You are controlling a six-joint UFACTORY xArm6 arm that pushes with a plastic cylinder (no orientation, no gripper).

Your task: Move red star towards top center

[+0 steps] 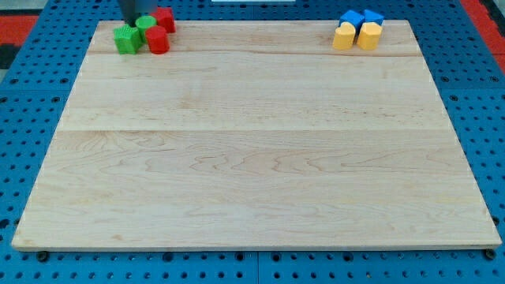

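Two red blocks sit in a tight cluster at the view's top left corner of the wooden board (252,158). One red block (165,18) is at the board's top edge; its shape looks star-like but is hard to make out. The other red block (157,39) is just below it. A green star-like block (126,39) and a green rounded block (145,23) touch them on the left. My tip (135,22) comes down from the view's top edge, just left of the upper red block, against the green blocks.
Two blue blocks (351,18) (372,16) and two yellow blocks (344,36) (369,35) are clustered at the board's top right. A blue pegboard surface (31,158) surrounds the board.
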